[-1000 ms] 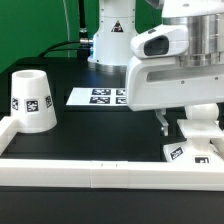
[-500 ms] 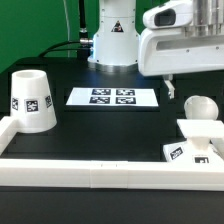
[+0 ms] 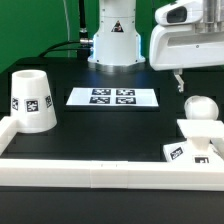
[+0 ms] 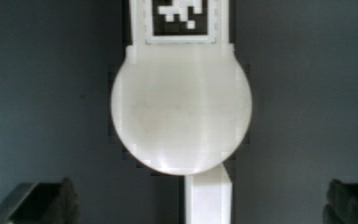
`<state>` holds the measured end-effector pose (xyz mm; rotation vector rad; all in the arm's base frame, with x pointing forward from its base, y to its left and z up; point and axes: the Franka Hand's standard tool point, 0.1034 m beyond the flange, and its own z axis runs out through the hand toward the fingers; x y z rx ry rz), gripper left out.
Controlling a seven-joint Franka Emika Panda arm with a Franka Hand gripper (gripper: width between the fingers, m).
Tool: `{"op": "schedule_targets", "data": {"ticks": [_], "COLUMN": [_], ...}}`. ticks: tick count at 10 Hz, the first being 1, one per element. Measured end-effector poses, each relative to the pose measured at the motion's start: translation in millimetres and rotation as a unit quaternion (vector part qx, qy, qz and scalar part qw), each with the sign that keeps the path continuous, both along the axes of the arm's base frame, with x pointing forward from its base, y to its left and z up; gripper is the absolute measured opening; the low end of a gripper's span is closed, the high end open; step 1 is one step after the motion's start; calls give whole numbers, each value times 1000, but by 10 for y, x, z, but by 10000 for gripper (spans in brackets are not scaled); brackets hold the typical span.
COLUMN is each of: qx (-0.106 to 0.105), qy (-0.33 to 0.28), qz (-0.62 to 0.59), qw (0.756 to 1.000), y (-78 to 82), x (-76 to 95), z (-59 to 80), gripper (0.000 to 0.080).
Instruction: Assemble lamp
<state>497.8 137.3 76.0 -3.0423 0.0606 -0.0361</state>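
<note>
The white rounded bulb (image 3: 200, 108) lies behind the small square base (image 3: 192, 151) at the exterior view's right, and the base shows tags on its front. My gripper (image 3: 182, 82) hangs above and slightly behind the bulb, apart from it. In the wrist view the bulb (image 4: 185, 108) fills the middle, with a tag on its neck (image 4: 179, 20) beyond it. The dark fingertips (image 4: 34, 202) sit far apart on either side, open and empty. The cone shade (image 3: 32, 100) stands upright at the exterior view's left.
The marker board (image 3: 113, 97) lies flat in the middle, in front of the arm's base (image 3: 115, 40). A long white rail (image 3: 90, 170) runs along the front and turns back at both ends, beside the shade and the lamp base.
My gripper has risen from low around the bulb and drawn off to the exterior view's right. The bulb, partly hidden before, now lies uncovered behind the base.
</note>
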Motion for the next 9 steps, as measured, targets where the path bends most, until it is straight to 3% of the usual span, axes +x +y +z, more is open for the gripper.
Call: {"op": "schedule_targets", "data": {"ticks": [2, 4, 9], "qx": [6, 17, 21], "qy": [65, 131, 282], "qz": [16, 35, 44], "qw": [998, 991, 958], "y": [-74, -18, 53], "x": [-60, -103, -199], "z": [-101, -165, -180], "gripper": [699, 699, 699]}}
